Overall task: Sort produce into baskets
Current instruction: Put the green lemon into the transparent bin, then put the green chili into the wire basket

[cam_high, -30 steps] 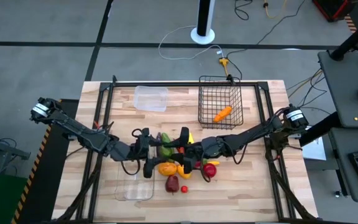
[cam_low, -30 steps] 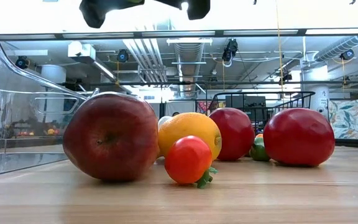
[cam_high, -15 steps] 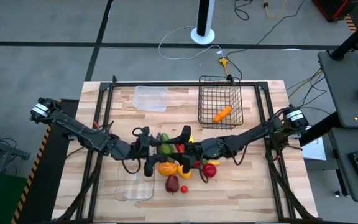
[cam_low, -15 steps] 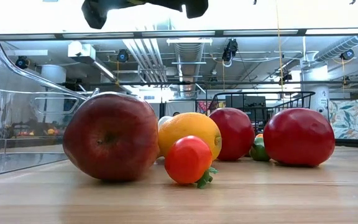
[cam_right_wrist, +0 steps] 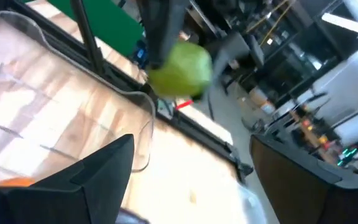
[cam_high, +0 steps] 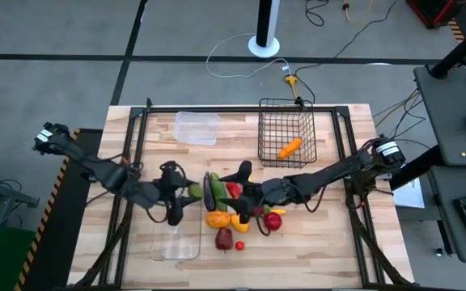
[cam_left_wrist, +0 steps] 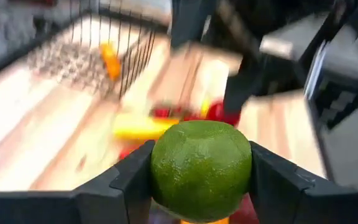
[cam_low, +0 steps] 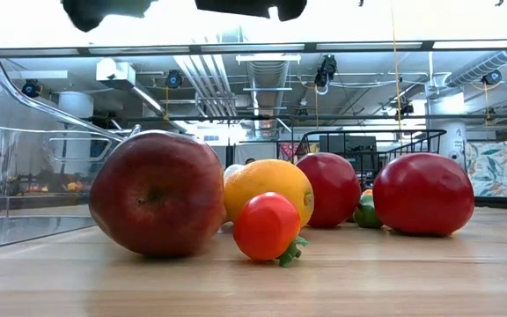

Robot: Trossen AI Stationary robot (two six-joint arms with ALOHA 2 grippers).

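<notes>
Left gripper [cam_left_wrist: 201, 180] pinches green lime [cam_left_wrist: 201, 169] between both fingers, above table centre-left, just far of long clear tray [cam_high: 176, 242]. Right gripper [cam_high: 245, 194] spread, nothing between fingers, over produce pile [cam_high: 233, 212] at table centre. Around: purple eggplant [cam_high: 209, 190], orange bell pepper [cam_high: 217, 218], red apple [cam_low: 158, 204], cherry tomato [cam_low: 267, 226]. Carrot [cam_high: 290, 149] lies in black wire basket [cam_high: 286, 129], far right; small clear tub [cam_high: 196, 128] far centre.

Risks: round lime can slip from fingers and roll; two arms close together, may collide over pile.

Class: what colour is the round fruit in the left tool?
Green round fruit; left wrist view.
</notes>
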